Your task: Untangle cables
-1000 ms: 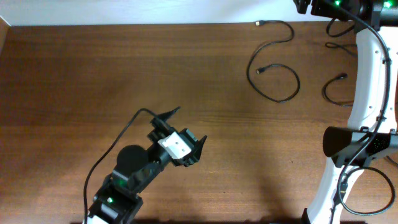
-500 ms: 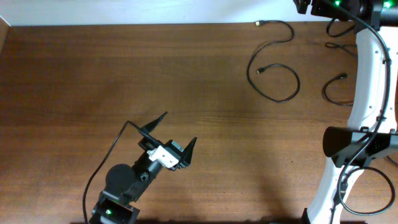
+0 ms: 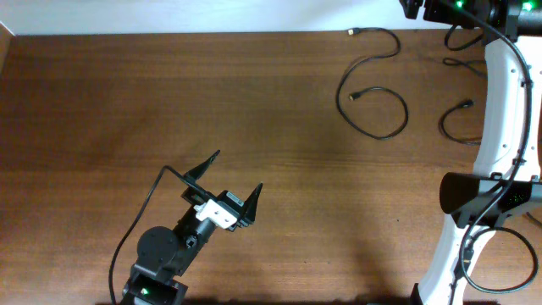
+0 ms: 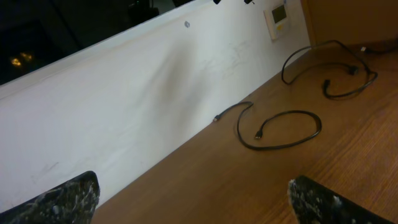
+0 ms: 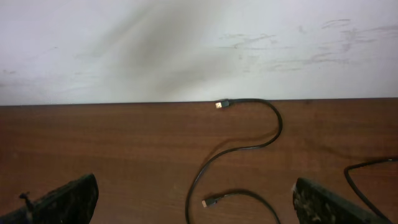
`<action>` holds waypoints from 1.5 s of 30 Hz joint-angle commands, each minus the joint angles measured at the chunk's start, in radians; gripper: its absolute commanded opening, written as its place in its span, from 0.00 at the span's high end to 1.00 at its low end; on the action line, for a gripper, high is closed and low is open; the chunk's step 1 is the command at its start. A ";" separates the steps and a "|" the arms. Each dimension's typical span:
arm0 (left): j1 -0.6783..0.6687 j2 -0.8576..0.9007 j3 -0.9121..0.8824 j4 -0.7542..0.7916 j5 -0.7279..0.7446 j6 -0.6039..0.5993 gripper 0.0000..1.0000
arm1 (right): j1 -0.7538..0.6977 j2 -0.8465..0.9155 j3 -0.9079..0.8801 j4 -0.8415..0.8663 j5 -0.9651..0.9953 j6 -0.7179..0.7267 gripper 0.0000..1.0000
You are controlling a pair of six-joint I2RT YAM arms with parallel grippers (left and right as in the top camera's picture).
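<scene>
Left gripper (image 3: 238, 171) is seen well above the near-left part of the table (image 3: 102, 102), fingers spread wide, nothing held. Cables (image 3: 405, 110) are laid separately at the far right, well apart from it. One looped cord ends in a gold-tipped plug (image 3: 351, 32) by the wall (image 5: 186, 50); others are partly hidden behind the white right arm (image 3: 500, 110). Right gripper (image 5: 194, 193) has its fingers wide apart, empty.

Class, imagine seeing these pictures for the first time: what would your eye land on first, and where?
Thin black cables lie in loose curves at the far right of the table, one gold-tipped plug at the back edge. The left gripper hangs open and empty at the front left.
</scene>
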 commanded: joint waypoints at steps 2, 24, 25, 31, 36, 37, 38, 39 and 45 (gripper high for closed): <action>0.006 -0.007 -0.037 0.006 0.011 0.013 0.01 | 0.005 0.000 -0.006 0.000 0.008 0.004 0.01; 0.048 -0.172 -0.267 0.077 0.011 0.012 0.01 | 0.005 0.000 -0.006 0.000 0.008 0.003 0.01; 0.050 -0.176 -0.267 0.069 0.011 0.013 0.01 | 0.005 0.000 -0.006 0.000 0.008 0.004 0.01; 0.093 -0.293 -0.267 -0.156 0.011 0.012 0.01 | 0.005 0.000 -0.006 0.000 0.008 0.004 0.01; 0.167 -0.382 -0.267 -0.294 0.011 -0.027 0.01 | 0.005 0.000 -0.006 0.000 0.008 0.004 0.01; 0.181 -0.385 -0.267 -0.307 0.011 -0.039 0.01 | 0.005 0.000 -0.006 0.000 0.008 0.004 0.01; 0.194 -0.387 -0.267 -0.324 0.011 -0.045 0.01 | 0.005 0.000 -0.006 0.000 0.008 0.004 0.01; 0.207 -0.390 -0.267 -0.347 0.010 -0.049 0.01 | 0.005 0.000 -0.006 0.000 0.008 0.003 0.01; 0.229 -0.417 -0.267 -0.355 -0.044 -0.087 0.01 | 0.005 0.000 -0.006 0.000 0.008 0.004 0.01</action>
